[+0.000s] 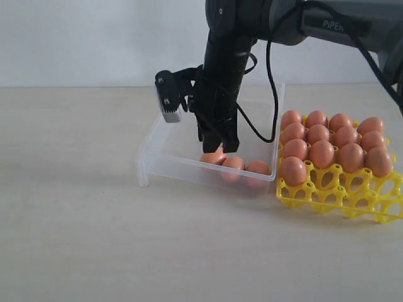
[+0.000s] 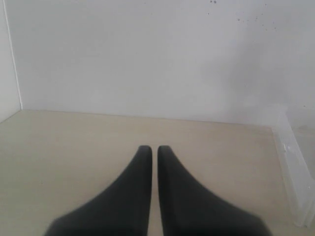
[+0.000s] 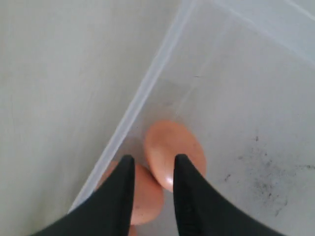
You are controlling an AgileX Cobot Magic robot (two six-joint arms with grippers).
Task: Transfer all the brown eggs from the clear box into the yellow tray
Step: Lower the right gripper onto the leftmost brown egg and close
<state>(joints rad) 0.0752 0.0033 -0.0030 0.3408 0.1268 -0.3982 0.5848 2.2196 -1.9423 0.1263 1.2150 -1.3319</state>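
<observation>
Right gripper (image 1: 221, 148) parted over eggs in the clear box (image 1: 170, 165); left gripper (image 2: 154, 147) clenched shut on nothing.
Three brown eggs (image 1: 234, 165) lay along the box's near wall. Right fingers (image 3: 184, 187) straddled one egg (image 3: 174, 145), spread, with no clamp visible. Yellow tray (image 1: 340, 196) sat just beside the box on the right, with about thirteen eggs (image 1: 321, 153) packed in its far rows. Left gripper hung over the table (image 2: 74, 147).

The dark right arm (image 1: 221, 69) drops from the upper right of the frame, its black right claw (image 1: 221, 147) pointing down, fingers parted. The black left claw (image 2: 154, 149) has its fingers pressed nearly together.
</observation>
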